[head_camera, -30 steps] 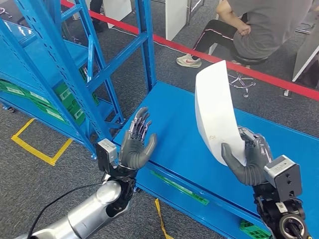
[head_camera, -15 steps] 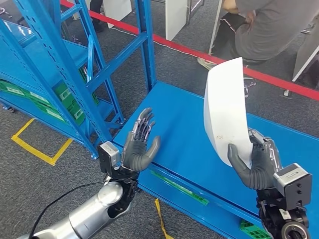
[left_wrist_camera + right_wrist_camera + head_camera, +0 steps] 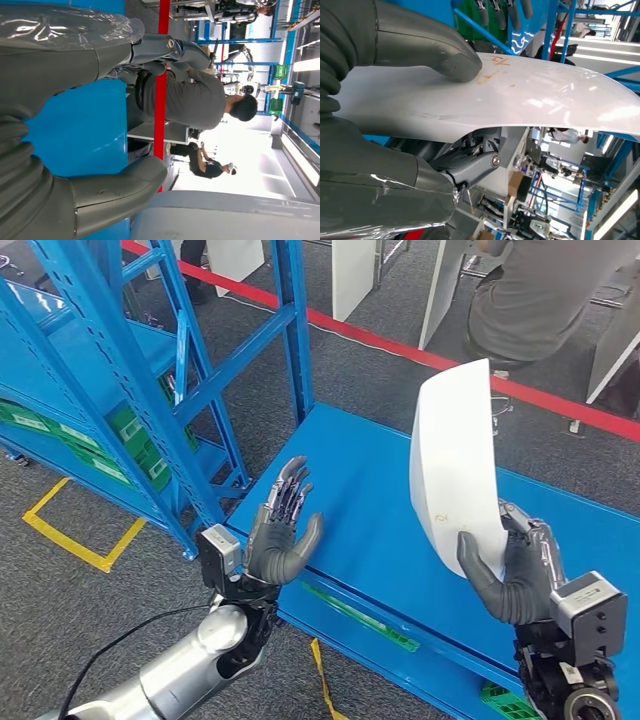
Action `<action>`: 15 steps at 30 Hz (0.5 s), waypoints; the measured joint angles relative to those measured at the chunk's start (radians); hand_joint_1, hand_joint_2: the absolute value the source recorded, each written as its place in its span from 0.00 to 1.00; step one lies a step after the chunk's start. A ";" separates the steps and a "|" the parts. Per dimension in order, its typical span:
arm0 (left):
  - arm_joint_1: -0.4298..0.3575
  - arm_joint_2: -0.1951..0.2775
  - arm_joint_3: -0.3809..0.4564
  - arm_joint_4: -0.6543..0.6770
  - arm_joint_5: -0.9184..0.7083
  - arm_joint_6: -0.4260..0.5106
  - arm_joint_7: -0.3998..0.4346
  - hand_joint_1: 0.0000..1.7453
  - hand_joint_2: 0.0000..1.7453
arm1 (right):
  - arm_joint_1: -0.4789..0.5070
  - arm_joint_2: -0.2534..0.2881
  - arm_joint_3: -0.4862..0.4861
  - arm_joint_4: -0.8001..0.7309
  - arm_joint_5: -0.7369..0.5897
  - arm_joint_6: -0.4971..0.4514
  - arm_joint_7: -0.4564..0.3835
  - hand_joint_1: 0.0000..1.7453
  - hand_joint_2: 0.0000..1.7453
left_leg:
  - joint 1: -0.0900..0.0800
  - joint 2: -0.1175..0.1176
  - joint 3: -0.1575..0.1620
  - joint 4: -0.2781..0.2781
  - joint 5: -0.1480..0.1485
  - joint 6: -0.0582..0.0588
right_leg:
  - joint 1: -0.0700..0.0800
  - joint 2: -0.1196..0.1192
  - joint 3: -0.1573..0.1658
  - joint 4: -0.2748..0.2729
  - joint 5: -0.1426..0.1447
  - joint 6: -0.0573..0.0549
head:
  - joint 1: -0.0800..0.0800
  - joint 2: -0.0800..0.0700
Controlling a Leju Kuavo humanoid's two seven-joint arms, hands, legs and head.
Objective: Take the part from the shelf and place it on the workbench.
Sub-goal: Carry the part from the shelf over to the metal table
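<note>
Since a second earlier, the right hand (image 3: 521,575) had carried the curved white panel (image 3: 455,462) a little to the right and held it more upright over the blue workbench (image 3: 362,520). Its thumb pressed the panel's marked face while the fingers (image 3: 471,167) backed the other side, pinching the lower edge. Across the bench, the left hand (image 3: 278,530) stood palm-inward with fingers spread, holding nothing, the blue shelf frame (image 3: 136,370) beyond its fingertips. A seated person (image 3: 536,300) was past the red barrier tape (image 3: 377,338).
</note>
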 joint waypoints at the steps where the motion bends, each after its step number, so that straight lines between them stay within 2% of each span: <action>1: 0.000 0.000 0.000 0.000 -0.001 0.000 0.000 0.00 1.00 | 0.000 0.000 0.000 0.000 0.011 0.000 -0.001 1.00 1.00 | -0.001 0.000 0.000 0.001 -0.001 0.001 | -0.001 0.000 0.000 -0.001 0.000 0.000 | 0.000 0.000; 7: 0.000 0.000 0.000 0.000 -0.003 -0.003 -0.002 0.00 1.00 | 0.002 0.002 0.001 -0.005 0.053 0.000 -0.002 1.00 1.00 | -0.008 -0.002 -0.002 0.005 -0.007 0.012 | -0.007 -0.001 0.002 -0.004 -0.002 0.007 | -0.001 0.000; 9: 0.000 0.000 0.000 -0.001 -0.004 -0.003 -0.002 0.00 1.00 | 0.002 0.004 0.001 -0.009 0.055 0.001 -0.001 1.00 1.00 | -0.002 -0.004 0.008 -0.010 -0.003 0.018 | -0.008 -0.003 0.002 -0.001 -0.008 0.011 | -0.001 0.000; 10: 0.000 0.000 0.000 -0.001 -0.005 -0.002 -0.002 0.00 1.00 | 0.003 0.005 0.001 -0.012 0.055 0.002 0.000 1.00 1.00 | 0.001 -0.006 0.016 -0.018 -0.001 0.022 | -0.008 -0.004 -0.006 0.022 -0.023 0.014 | 0.001 0.000; 11: 0.000 0.000 0.000 -0.001 -0.007 -0.002 -0.002 0.00 1.00 | 0.003 0.005 0.001 -0.014 0.056 0.004 0.001 1.00 1.00 | 0.005 -0.008 0.023 -0.025 0.001 0.025 | -0.009 -0.004 -0.029 0.072 -0.049 0.017 | 0.003 0.000; 13: 0.002 0.000 0.000 -0.001 -0.010 0.000 0.000 0.00 1.00 | 0.004 0.006 0.002 -0.015 0.058 0.010 0.003 1.00 1.00 | 0.006 -0.015 0.027 -0.026 -0.001 0.027 | -0.013 -0.004 -0.102 0.220 -0.112 0.025 | 0.007 0.000; 14: 0.004 0.000 0.000 -0.001 -0.012 0.000 0.000 0.00 1.00 | 0.005 0.006 0.002 -0.015 0.062 0.013 0.005 1.00 1.00 | 0.007 -0.022 0.028 -0.026 -0.002 0.026 | -0.016 -0.004 -0.136 0.281 -0.128 0.029 | 0.007 0.000; 15: 0.006 0.000 0.000 -0.001 -0.014 0.000 0.001 0.00 1.00 | 0.006 0.006 0.003 -0.015 0.066 0.014 0.007 1.00 1.00 | 0.008 -0.030 0.029 -0.025 -0.003 0.024 | -0.020 -0.004 -0.154 0.306 -0.124 0.033 | 0.007 0.000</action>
